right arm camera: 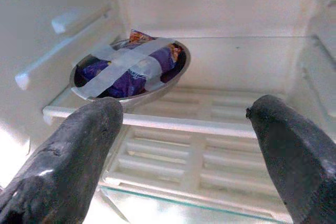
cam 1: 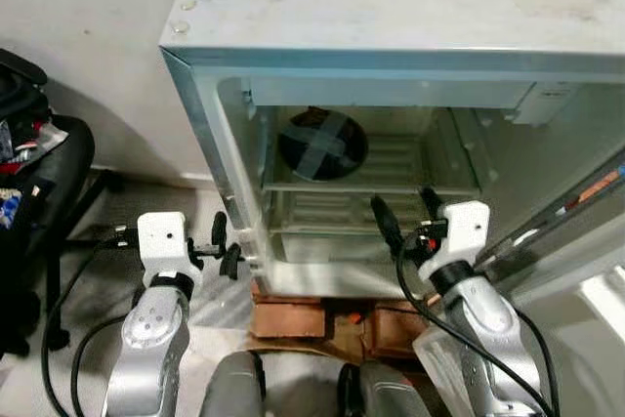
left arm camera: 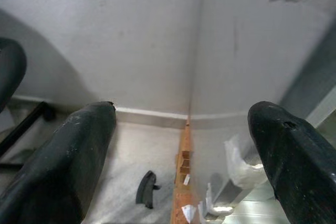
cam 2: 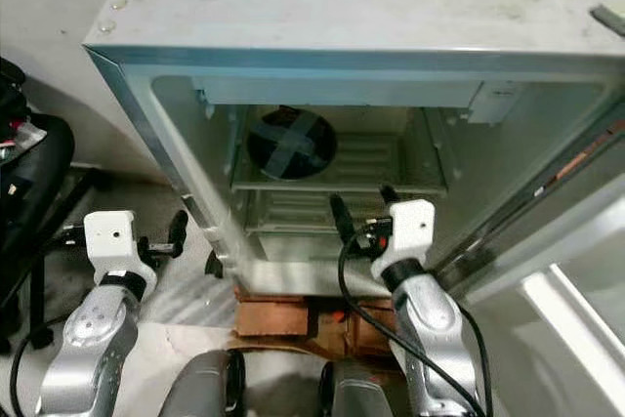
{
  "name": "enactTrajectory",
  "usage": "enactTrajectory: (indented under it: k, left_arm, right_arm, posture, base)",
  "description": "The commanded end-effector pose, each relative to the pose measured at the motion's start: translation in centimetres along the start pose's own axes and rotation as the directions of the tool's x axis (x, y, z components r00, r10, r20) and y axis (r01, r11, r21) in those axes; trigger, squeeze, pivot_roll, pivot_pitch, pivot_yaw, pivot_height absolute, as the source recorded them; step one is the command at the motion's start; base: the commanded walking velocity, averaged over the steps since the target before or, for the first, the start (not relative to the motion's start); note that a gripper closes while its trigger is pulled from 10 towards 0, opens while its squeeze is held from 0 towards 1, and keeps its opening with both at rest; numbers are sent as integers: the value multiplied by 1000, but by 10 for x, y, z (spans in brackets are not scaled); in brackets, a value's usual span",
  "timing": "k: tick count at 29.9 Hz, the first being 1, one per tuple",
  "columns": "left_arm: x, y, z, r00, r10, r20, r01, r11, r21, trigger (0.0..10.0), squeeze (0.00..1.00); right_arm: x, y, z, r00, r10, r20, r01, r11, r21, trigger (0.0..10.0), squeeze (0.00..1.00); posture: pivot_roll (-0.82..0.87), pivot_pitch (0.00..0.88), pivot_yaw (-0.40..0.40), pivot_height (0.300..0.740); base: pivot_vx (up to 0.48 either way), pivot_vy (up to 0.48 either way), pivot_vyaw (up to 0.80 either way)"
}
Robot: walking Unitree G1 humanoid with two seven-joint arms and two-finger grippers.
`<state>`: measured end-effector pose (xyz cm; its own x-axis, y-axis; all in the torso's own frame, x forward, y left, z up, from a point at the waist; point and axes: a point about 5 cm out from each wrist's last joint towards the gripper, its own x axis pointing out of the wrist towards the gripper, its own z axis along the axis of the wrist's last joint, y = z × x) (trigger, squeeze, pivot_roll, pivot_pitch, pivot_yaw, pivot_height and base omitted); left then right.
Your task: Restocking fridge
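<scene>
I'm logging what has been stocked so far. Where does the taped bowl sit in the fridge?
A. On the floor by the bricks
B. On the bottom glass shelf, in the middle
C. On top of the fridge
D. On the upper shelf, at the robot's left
D: the bowl with crossed tape rests on the upper shelf toward the left wall, seen beyond the open right tool.
</scene>
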<state>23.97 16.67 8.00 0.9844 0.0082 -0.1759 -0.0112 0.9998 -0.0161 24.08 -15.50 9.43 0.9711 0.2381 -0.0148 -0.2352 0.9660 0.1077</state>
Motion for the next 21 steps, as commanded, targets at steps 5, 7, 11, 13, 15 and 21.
enactTrajectory:
  k: [5, 7, 11, 13, 15, 21]
  left_arm:
    - [7, -2, -1, 1000, -15, 7, 15, 1000, 4, 10000, 0]
    - [8, -2, 0, 1000, -12, 11, 11, 1000, 2, 10000, 0]
    - [9, -4, 0, 1000, -11, 15, 12, 1000, -4, 10000, 0]
    - [11, -5, 0, 1000, -12, 19, 13, 1000, -6, 10000, 0]
    - [13, -6, 3, 1000, -13, 28, 13, 1000, -7, 10000, 0]
    - [17, -5, 10, 999, -14, 47, 14, 1000, 3, 10000, 0]
  right_arm:
    - [-2, 3, 0, 1000, 13, -23, -13, 999, -30, 10000, 0]
    - [-1, 1, -1, 999, -4, -33, 4, 1000, -8, 10000, 0]
    - [3, 0, 2, 999, -24, -31, 25, 999, 20, 10000, 0]
    - [6, 0, 4, 999, -28, -29, 29, 999, 25, 10000, 0]
    - [8, -1, 4, 999, -30, -28, 31, 999, 32, 10000, 0]
    - [9, -4, 6, 998, -58, -40, 58, 998, 15, 10000, 0]
  posture:
    - [26, 107, 30, 740]
    - [26, 105, 30, 740]
    - [25, 99, 30, 740]
    - [25, 95, 33, 740]
    - [27, 96, 33, 740]
    - [8, 97, 40, 740]
  base:
    - [-298, 0, 0]
    - [-304, 0, 0]
    - [-305, 0, 0]
    - [-304, 0, 0]
    - [-296, 0, 0]
    - [-289, 0, 0]
